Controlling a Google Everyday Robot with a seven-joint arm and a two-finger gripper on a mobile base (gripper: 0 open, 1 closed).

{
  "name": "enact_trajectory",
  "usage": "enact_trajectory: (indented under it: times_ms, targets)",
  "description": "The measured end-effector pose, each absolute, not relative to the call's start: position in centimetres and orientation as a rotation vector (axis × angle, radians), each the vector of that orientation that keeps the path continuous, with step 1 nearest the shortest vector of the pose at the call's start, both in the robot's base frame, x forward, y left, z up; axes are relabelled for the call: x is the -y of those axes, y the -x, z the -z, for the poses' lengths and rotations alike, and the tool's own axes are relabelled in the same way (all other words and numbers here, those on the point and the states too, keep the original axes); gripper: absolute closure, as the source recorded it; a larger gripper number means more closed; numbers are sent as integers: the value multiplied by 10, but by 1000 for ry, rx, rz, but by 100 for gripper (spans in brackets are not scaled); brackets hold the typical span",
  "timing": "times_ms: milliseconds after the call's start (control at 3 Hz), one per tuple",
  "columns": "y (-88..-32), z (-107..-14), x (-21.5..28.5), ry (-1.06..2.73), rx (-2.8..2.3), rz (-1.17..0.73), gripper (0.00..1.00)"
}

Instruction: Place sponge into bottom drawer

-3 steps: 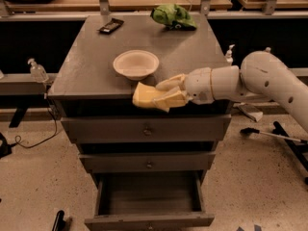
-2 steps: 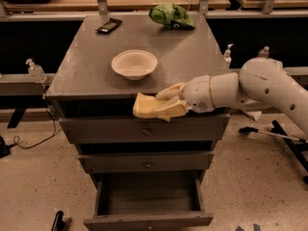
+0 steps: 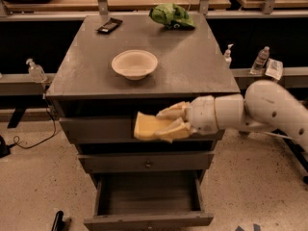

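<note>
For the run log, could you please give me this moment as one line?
gripper: shut on sponge, level with top drawer | bottom drawer: open, below | sponge: not yet in drawer

High frontal view down onto cabinet [image 3: 192, 69], end effector [image 3: 166, 122] mid-frame

Sponge [image 3: 147, 126]: pale yellow foam, soft, matt.
Gripper [image 3: 169, 121]: smooth cream shell with a slight sheen, at the sponge's 3 o'clock, pinching it.
Bottom drawer [image 3: 149, 220]: grey, matt, flat panels.
Cabinet top [image 3: 192, 66]: dark grey, matt.
Bowl [image 3: 134, 64]: cream, matt.
Bag [image 3: 172, 16]: green, crumpled plastic.
</note>
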State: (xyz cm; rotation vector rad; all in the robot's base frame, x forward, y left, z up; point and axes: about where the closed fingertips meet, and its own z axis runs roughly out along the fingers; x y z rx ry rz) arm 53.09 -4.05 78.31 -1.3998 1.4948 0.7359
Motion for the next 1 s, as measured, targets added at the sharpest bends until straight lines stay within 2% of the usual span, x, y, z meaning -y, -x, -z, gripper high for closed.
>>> enact_trajectory:
  times_ms: [333, 1000]
  targets:
    - [-507, -750, 43, 1389, -1388, -787, 100]
    - [-509, -730, 40, 1405, -1371, -818, 100]
